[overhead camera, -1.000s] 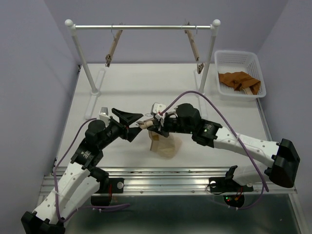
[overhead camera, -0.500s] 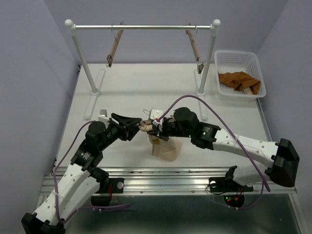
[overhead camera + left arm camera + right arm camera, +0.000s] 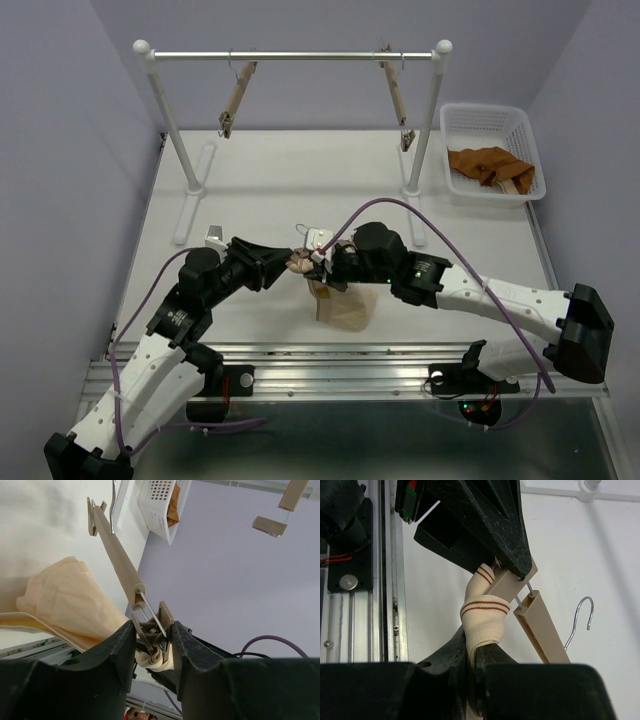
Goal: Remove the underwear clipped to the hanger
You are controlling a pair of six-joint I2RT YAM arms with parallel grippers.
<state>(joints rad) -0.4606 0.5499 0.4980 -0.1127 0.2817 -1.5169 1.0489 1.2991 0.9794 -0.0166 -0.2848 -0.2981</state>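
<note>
A: Spotted the beige briefs point(image 3: 345, 305) anywhere?
B: Yep, found them dangling mid-table point(image 3: 270, 190), toward the front edge, waistband pinched tight in the right gripper point(image 3: 472, 655).
A: And the left gripper point(image 3: 153, 639)?
B: Found it clamped on the clip point(image 3: 161, 620) of the hanger point(image 3: 116, 560), squeezed from both sides. Saw the orange briefs point(image 3: 488, 163) in the basket point(image 3: 483, 106), far right corner.

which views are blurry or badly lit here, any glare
top external: soft even light, sharp all over, no glare; left wrist: left gripper dark and soft-edged up close, hanger clip in it crisp; right wrist: right gripper a black blur at the bottom, beige underwear waistband sharp, table washed near white
</note>
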